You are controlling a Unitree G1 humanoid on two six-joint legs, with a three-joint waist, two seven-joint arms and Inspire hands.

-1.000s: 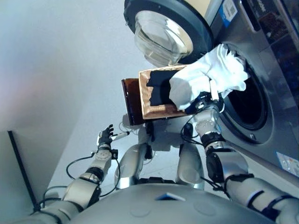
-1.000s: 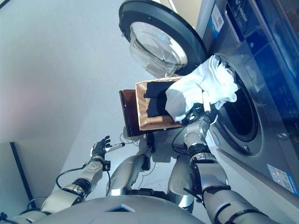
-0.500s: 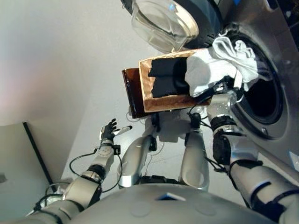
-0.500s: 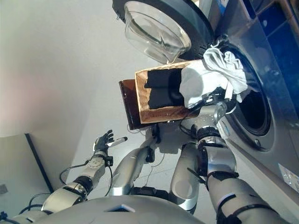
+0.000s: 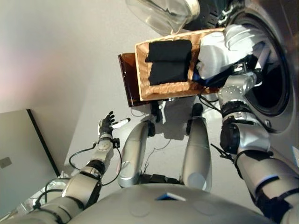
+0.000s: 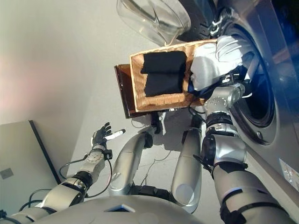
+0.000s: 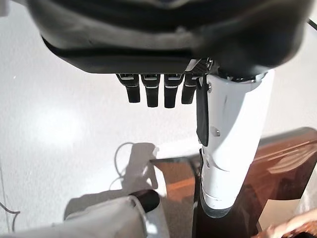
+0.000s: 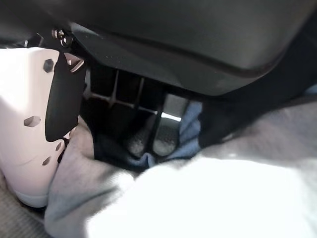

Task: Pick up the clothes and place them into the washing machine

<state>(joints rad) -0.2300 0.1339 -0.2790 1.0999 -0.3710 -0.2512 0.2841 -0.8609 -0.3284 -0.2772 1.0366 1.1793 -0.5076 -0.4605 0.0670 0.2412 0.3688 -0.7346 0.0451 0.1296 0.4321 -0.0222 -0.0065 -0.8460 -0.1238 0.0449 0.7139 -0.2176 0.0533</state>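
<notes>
A white garment [image 5: 223,46] is bunched at the rim of the washing machine's drum opening [image 5: 273,88]. My right hand [image 5: 209,77] is shut on it from below. In the right wrist view its fingers [image 8: 163,139] curl into the pale cloth [image 8: 223,198], with a bit of blue fabric beside them. Folded black clothes [image 5: 169,60] lie in a wicker basket [image 5: 163,89] just left of the drum. Low on the left, my left hand [image 5: 107,125] hangs open over the floor with straight fingers [image 7: 153,91] and holds nothing.
The basket stands on a dark brown stand [image 5: 128,81]. The washer's round glass door [image 5: 163,11] is swung open above the basket. A grey panel [image 5: 18,154] stands at the lower left, and pale floor lies between it and the basket.
The camera has shifted. My right hand has carried the white garment from over the basket's edge to the drum opening. The left hand has kept its pose.
</notes>
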